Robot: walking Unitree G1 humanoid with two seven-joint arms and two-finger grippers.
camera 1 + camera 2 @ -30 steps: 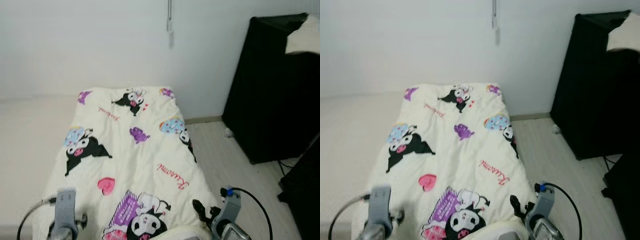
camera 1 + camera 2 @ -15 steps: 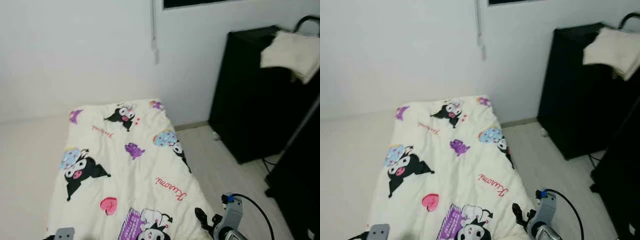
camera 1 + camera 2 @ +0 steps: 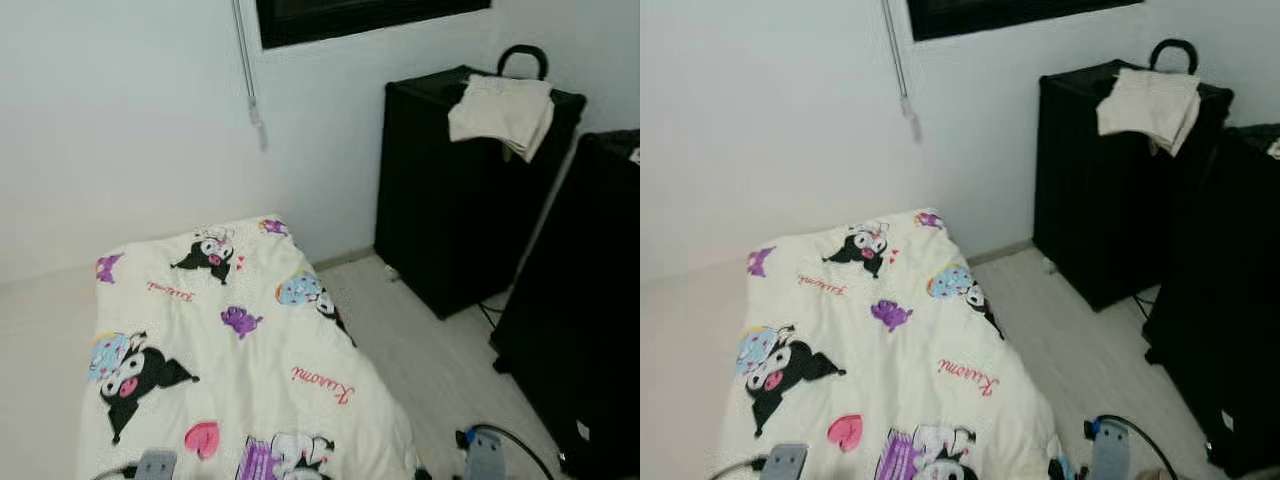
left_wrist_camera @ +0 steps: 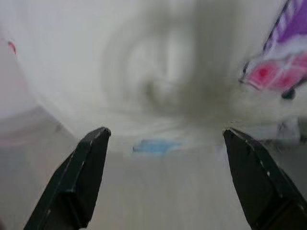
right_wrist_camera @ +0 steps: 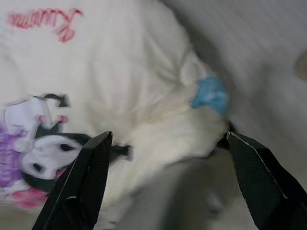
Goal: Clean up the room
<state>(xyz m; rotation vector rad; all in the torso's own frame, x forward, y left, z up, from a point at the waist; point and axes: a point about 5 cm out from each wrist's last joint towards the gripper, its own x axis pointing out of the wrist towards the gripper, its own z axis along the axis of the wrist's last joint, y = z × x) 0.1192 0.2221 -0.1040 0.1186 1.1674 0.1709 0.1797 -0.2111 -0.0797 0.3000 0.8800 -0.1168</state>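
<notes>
A cream quilt [image 3: 230,350] printed with black and purple cartoon figures is spread over the bed. My left gripper [image 4: 165,133] hangs open just above the quilt's pale cloth, with nothing between its fingers. My right gripper [image 5: 170,136] is open too, over a bunched quilt corner with a small blue tag [image 5: 211,93]. The two wrists [image 3: 155,465] [image 3: 483,455] peek in at the near end of the bed. A folded cream cloth [image 3: 503,110] drapes over the top of a black cabinet [image 3: 440,220].
A second black unit [image 3: 590,300] stands to the right of the cabinet, with cables on the floor by it. Pale wood floor [image 3: 430,350] runs between bed and cabinets. A blind cord [image 3: 248,70] hangs on the white wall below a dark window [image 3: 370,15].
The camera has swung up and to the right, bringing the window and the whole cabinet into view. Both arms now sit lower in the picture. The quilt lies as before.
</notes>
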